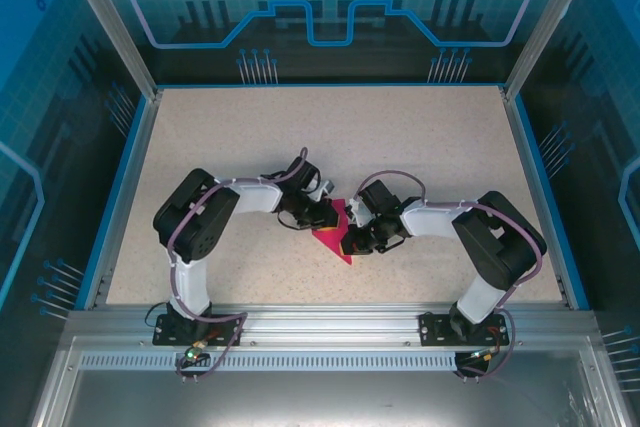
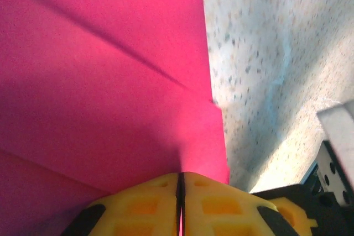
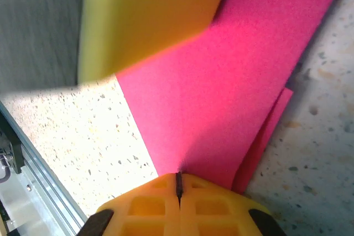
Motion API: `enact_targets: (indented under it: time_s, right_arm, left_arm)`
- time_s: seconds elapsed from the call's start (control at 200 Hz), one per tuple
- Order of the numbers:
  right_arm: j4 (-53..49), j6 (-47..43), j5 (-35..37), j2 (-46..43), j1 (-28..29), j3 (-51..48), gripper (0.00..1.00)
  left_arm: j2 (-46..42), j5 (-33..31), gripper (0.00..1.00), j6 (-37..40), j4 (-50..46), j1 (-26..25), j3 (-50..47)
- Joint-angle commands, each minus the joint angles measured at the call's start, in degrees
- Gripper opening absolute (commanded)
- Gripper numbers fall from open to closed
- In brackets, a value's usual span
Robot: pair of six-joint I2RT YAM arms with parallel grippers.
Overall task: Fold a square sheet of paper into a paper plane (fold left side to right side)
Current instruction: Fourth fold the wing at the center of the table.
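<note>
Centrally, left gripper pinching folded pink paper between closed yellow fingers, right gripper clamping its other edge likewise, paper resting on speckled table.

Far table free; enclosure walls beyond

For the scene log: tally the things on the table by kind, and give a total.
Sheets of pink paper, folded: 1
Grippers: 2, the left gripper and the right gripper, both shut on the pink paper
Total: 3
</note>
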Motion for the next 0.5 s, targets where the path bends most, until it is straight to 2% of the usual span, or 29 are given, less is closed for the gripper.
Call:
enact_targets:
  time_s: [0.0,0.165,0.305,0.495]
  right_arm:
    - [-9.59,-0.61,4.17,2.00,1.32,-3.29,0.00]
    - [-8.08,-0.21,3.01,1.64,1.49,-3.16,0.00]
    - [-5.89,-0.34,2.35,-1.09,1.49,-2.21,0.00]
    - [-5.10,-1.03,7.52,-11.62,1.41,-0.66,0.22]
  left_arm:
    - [2.88,-6.40,0.12,2.76,0.86,3.27,2.39]
    - [2.23,-5.64,0.13,3.54,-0.09,3.54,3.07]
    - [-2.60,-3.97,0.19,3.55,-0.28,3.76,2.18]
    - [-15.35,-2.60,0.34,2.64,-1.37,5.60,-1.04]
